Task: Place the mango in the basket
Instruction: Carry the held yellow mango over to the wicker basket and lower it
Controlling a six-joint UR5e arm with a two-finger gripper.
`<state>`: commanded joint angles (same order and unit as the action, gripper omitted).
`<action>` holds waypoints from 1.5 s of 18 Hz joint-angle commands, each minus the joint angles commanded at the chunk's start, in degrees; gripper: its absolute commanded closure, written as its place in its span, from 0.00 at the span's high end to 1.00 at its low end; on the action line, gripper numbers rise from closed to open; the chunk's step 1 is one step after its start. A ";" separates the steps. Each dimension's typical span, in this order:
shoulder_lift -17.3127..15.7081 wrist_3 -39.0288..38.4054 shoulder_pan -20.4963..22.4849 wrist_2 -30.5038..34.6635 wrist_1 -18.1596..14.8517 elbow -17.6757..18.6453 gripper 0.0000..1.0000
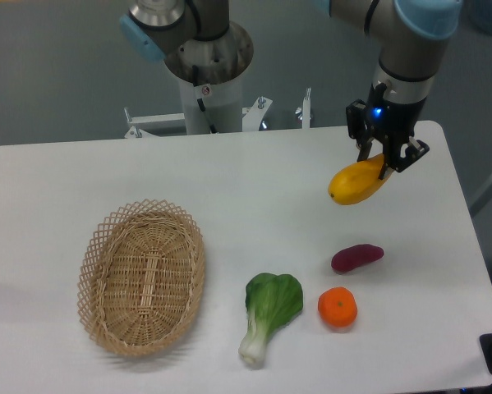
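The yellow-orange mango (354, 184) hangs in the air above the right part of the table, tilted with its lower end to the left. My gripper (383, 161) is shut on its upper right end, fingers pointing down. The oval tan wicker basket (141, 276) lies on the table at the lower left, far from the mango, and nothing is inside it.
A purple sweet potato (356, 258) lies below the held mango. A small round tangerine (337, 307) sits near the front right. A green bok choy (269, 313) lies between the tangerine and the basket. The robot's base column (207, 78) stands behind the table's far edge.
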<state>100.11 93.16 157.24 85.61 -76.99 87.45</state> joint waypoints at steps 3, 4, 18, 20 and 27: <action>-0.17 -0.26 -0.18 0.00 0.00 0.17 0.41; -0.18 -0.26 -0.18 0.09 0.00 0.35 0.41; 0.88 -26.86 -12.73 0.00 3.15 1.49 0.41; 1.49 -33.45 -16.42 0.00 5.96 2.45 0.41; 5.79 -47.01 -25.92 0.17 15.64 5.80 0.42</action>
<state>105.90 46.16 131.32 85.78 -61.35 93.25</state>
